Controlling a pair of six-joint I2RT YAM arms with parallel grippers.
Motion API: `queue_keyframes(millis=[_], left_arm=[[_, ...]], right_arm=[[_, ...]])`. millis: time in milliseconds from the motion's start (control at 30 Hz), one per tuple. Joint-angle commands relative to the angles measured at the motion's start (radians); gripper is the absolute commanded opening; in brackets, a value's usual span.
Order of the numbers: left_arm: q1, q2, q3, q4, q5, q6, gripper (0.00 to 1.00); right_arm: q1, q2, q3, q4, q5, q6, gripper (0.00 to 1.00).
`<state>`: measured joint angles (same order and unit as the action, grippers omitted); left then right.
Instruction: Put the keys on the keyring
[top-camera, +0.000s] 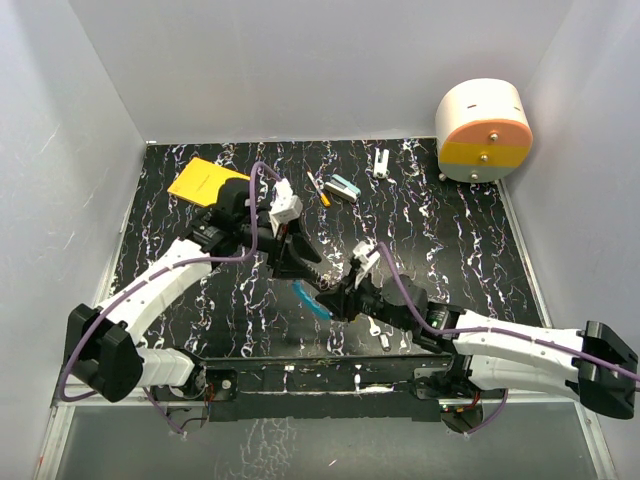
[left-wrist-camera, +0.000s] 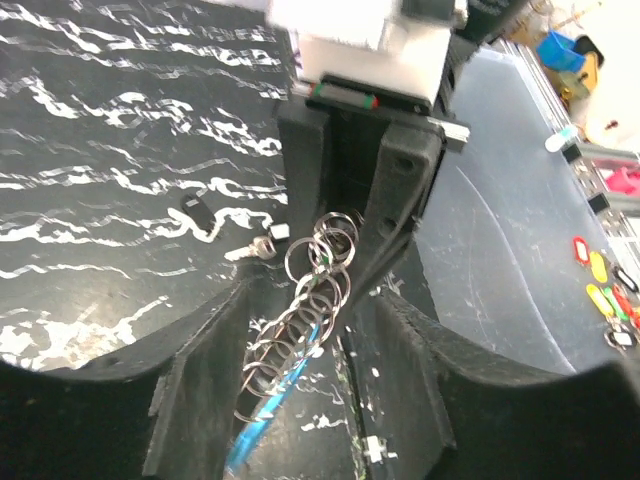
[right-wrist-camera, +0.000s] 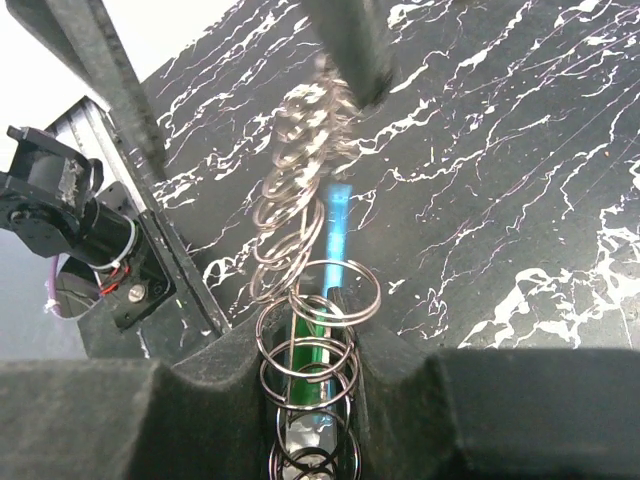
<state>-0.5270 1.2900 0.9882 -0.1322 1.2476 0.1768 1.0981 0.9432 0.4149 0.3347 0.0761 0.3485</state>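
Note:
The keyring's blue arc (top-camera: 310, 300) hangs above the table between both grippers. A chain of small silver rings (left-wrist-camera: 310, 290) runs along it. My right gripper (top-camera: 348, 293) is shut on a green-headed key (right-wrist-camera: 315, 350) and the rings around it (right-wrist-camera: 310, 330). My left gripper (top-camera: 318, 283) is open; the rings and the blue arc (left-wrist-camera: 262, 420) pass between its jaws, close to the left finger (left-wrist-camera: 200, 390). The blue arc also shows in the right wrist view (right-wrist-camera: 338, 225). Two silver keys (top-camera: 374, 326) (top-camera: 384, 342) lie on the table near the right arm.
An orange-and-white stick (top-camera: 318, 188) and a teal-and-white block (top-camera: 345, 187) lie at the back middle. A yellow pad (top-camera: 205, 180) lies at the back left, a white, orange and yellow drum (top-camera: 485, 130) at the back right. A small white piece (top-camera: 382, 160) lies nearby.

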Motion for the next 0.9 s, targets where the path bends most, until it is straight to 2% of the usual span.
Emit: queue_keyframes(millis=[0,100,200,333,467,567,733,867], left_arm=[[0.018,0.016,0.151,-0.235,-0.042,0.257,0.56],[0.018,0.055,0.239,-0.327,-0.078,0.366,0.65],[0.019,0.111,0.279,-0.37,-0.083,0.434,0.68],[0.017,0.119,0.267,-0.395,-0.053,0.557,0.69],[-0.015,0.1,0.267,-0.546,-0.056,0.806,0.7],[-0.019,0.102,0.282,-0.601,-0.055,0.855,0.7],[-0.043,0.099,0.313,-0.77,-0.027,1.052,0.7],[-0.064,0.098,0.303,-0.798,-0.046,1.106,0.7]], right_arm=[[-0.004,-0.032,0.18,-0.229,0.009,0.083,0.08],[-0.004,-0.01,0.257,-0.402,-0.022,0.156,0.08],[-0.004,0.006,0.332,-0.536,-0.089,0.205,0.08],[-0.004,-0.023,0.325,-0.537,-0.091,0.205,0.08],[-0.004,-0.017,0.349,-0.564,-0.086,0.204,0.08],[-0.004,-0.013,0.336,-0.541,-0.088,0.212,0.08],[-0.005,0.011,0.334,-0.526,-0.089,0.212,0.08],[-0.004,0.032,0.35,-0.525,-0.092,0.207,0.08]])
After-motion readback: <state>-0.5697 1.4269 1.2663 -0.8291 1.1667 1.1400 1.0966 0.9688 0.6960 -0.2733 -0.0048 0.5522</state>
